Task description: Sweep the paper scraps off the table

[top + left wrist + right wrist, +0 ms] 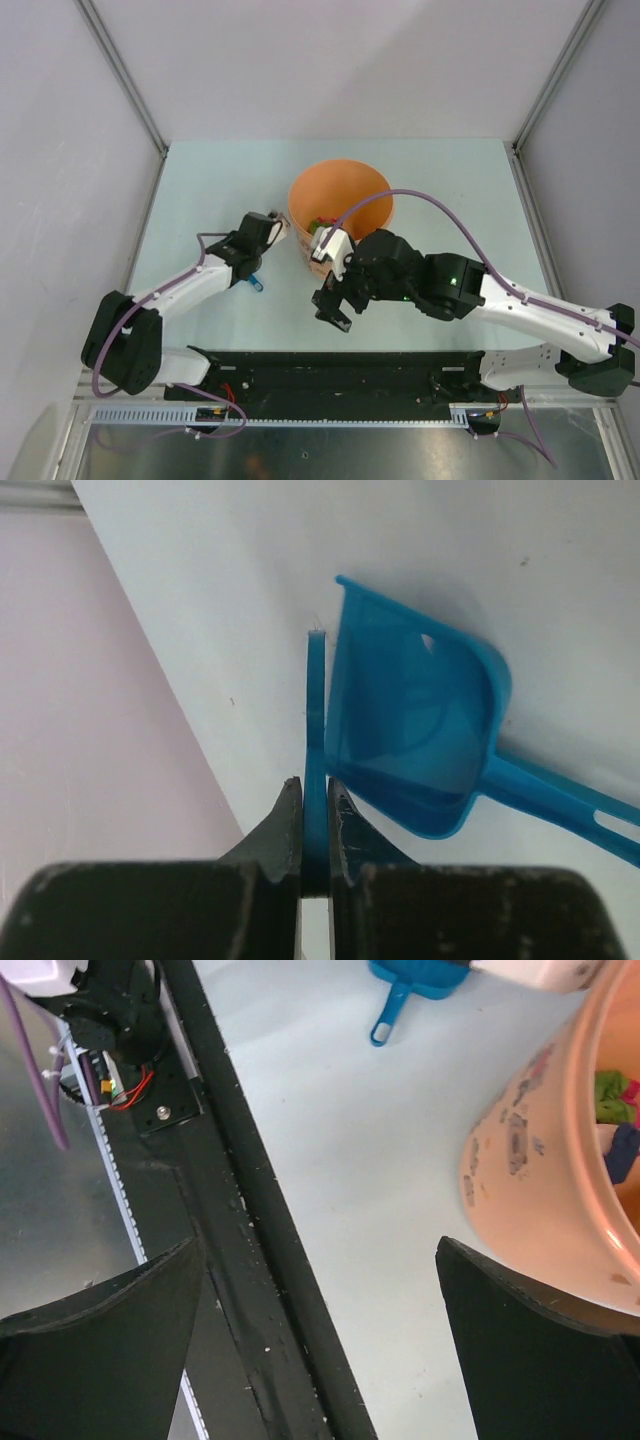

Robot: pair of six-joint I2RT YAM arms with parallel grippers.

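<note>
The paper scraps (617,1110), green, magenta and dark blue, lie inside an orange bowl (530,1160); from above they show at its near wall (320,221). My left gripper (266,230) is just left of the bowl (340,190). It is shut (316,825) on a thin blue plastic tool, separate from the blue dustpan (420,730). The dustpan's handle (257,284) sticks out toward me over the table (200,190). My right gripper (335,308) is open and empty (318,1250) above the table's near edge, in front of the bowl.
The black front rail (260,1210) runs under my right gripper, with wiring and a metal tray (60,1210) beyond it. Grey walls and metal rails (120,75) close the table's sides and back. The dustpan also shows at the top of the right wrist view (405,975).
</note>
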